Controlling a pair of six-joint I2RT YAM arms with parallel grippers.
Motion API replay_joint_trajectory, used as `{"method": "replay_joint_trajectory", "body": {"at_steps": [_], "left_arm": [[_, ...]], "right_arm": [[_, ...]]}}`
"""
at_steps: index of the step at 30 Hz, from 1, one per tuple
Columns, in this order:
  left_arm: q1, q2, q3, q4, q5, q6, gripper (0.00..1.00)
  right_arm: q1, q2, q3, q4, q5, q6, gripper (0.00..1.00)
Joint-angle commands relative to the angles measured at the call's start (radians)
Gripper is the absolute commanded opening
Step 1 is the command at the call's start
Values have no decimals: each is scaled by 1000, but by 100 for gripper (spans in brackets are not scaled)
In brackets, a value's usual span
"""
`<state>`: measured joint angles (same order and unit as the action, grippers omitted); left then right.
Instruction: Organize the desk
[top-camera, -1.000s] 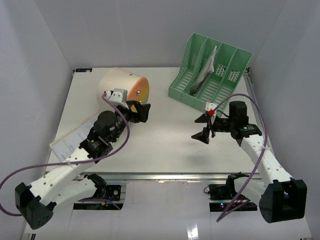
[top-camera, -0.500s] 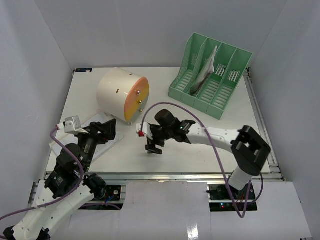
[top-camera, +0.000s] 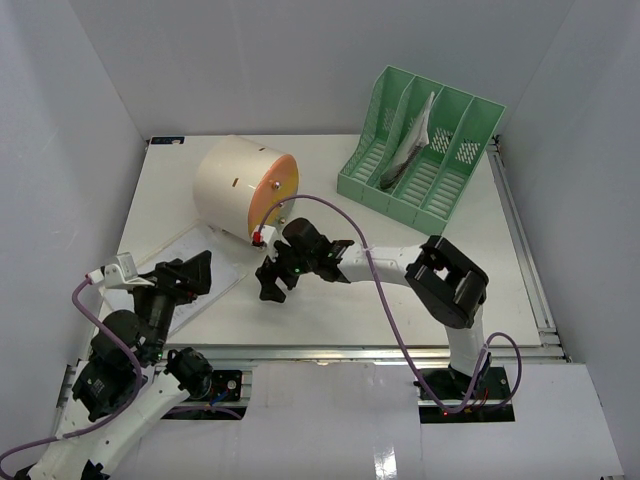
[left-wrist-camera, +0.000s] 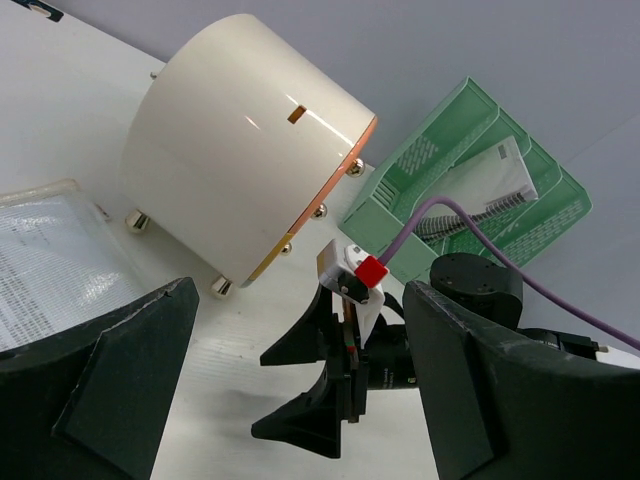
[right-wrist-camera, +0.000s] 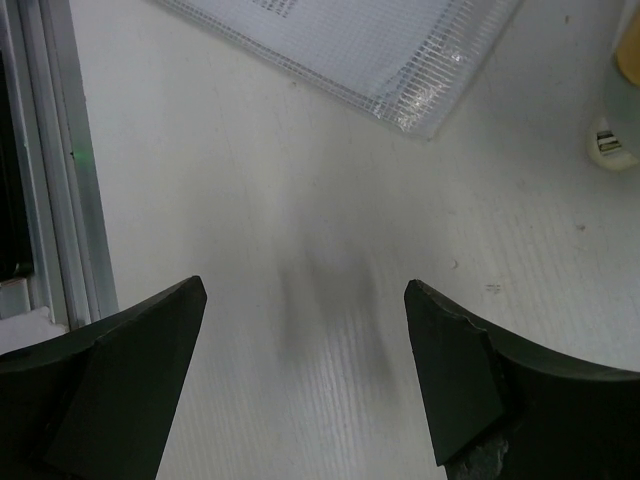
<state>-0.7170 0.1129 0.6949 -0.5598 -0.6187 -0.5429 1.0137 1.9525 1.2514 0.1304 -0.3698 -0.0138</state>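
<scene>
Over the front-left part of the desk (top-camera: 400, 270), the right gripper (right-wrist-camera: 305, 290) hangs with its two fingers spread wide and nothing between them, pointed down at bare white surface. A corner of a clear plastic document sleeve (right-wrist-camera: 350, 50) lies flat just beyond the fingertips, and the metal rail (right-wrist-camera: 55, 150) of the front edge runs along one side. Just to its left, the left gripper (top-camera: 190, 272) is likewise spread and empty, raised above the same sleeve and facing the right one at close range. Behind both stands a cream cylindrical drawer box (top-camera: 235, 185) on small feet; a mint-green file rack (top-camera: 420, 150) holding papers sits well apart at the far right. The desk itself spans the whole floor of the white-walled enclosure beneath both arms. Judged hazards: the right arm is stretched across the left arm's working space, so either advancing could knock the two together; and the thin, flat sleeve offers no edge to pinch, so descending fingers may scrape the tabletop or skid it toward the rail.
</scene>
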Motion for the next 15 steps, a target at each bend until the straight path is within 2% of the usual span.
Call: {"method": "replay_joint_trajectory", "body": {"at_steps": [1,3,4,8,12,13,15], "left_arm": [[2,-10,-4,-46,-30,-14,95],[2,-10,-11,-45,-39,-16,95],[2,-10,-14,-46,-42,-13,95],[2,-4,-9,-63,-49,-22,95],[2,35,4,-87,-66,-43,96],[2,49,8,-92,-71,-49,96],[2,69,12,-93,-73,-55,96]], "right_arm": [[17,-4,-11,45,1,39,87],[46,-10,-42,104,38,40,86],[60,-12,-50,112,112,-12,86],[119,-30,-56,106,185,-223,85],[128,-87,-69,17,132,-705,85],[128,-101,-81,-13,125,-774,84],[127,-103,-76,-122,125,-1036,79]]}}
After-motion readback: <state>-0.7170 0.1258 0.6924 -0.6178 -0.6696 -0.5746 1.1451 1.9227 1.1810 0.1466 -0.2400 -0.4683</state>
